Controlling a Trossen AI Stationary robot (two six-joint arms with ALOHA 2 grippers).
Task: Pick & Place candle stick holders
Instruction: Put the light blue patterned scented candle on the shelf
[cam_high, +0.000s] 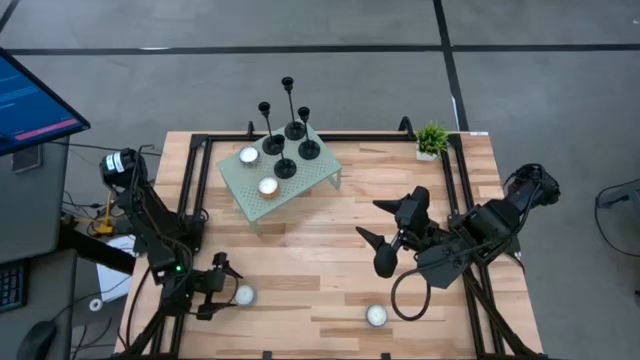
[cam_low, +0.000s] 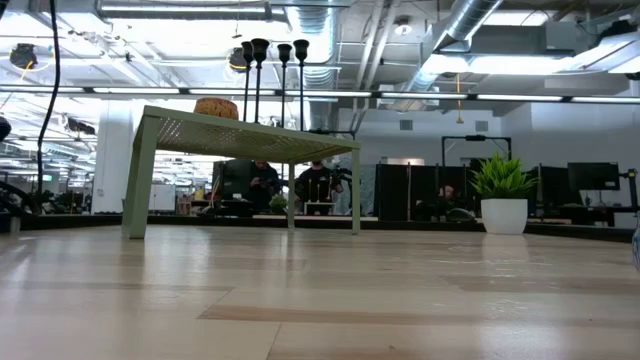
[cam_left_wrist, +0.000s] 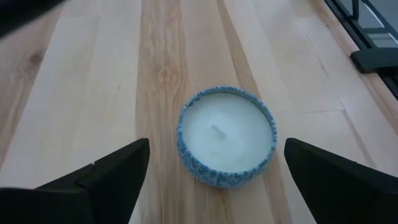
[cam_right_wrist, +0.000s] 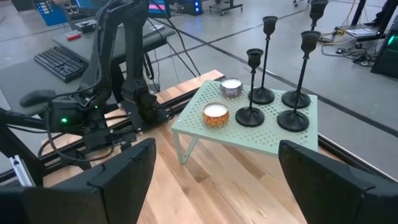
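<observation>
Four holders (cam_high: 288, 125) stand on the green stand (cam_high: 318, 178). Left gripper (cam_high: 228, 292), jaws spread around a candle (cam_left_wrist: 225, 135), well off it. Right gripper (cam_high: 385, 235), jaws spread, empty, nearer the stand.

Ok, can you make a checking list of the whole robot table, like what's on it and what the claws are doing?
Surface: wooden table, bare in the middle.
Job's things: four black candle stick holders upright on the green stand.
Clutter: two candles on the stand, blue tin candle and another candle on the table, small potted plant.
Grippers: left gripper open around the blue tin candle; right gripper open, above the table, facing the stand.
Cables: black loop under the right arm.
Surroundings: keyboard, monitors, people far behind.
</observation>
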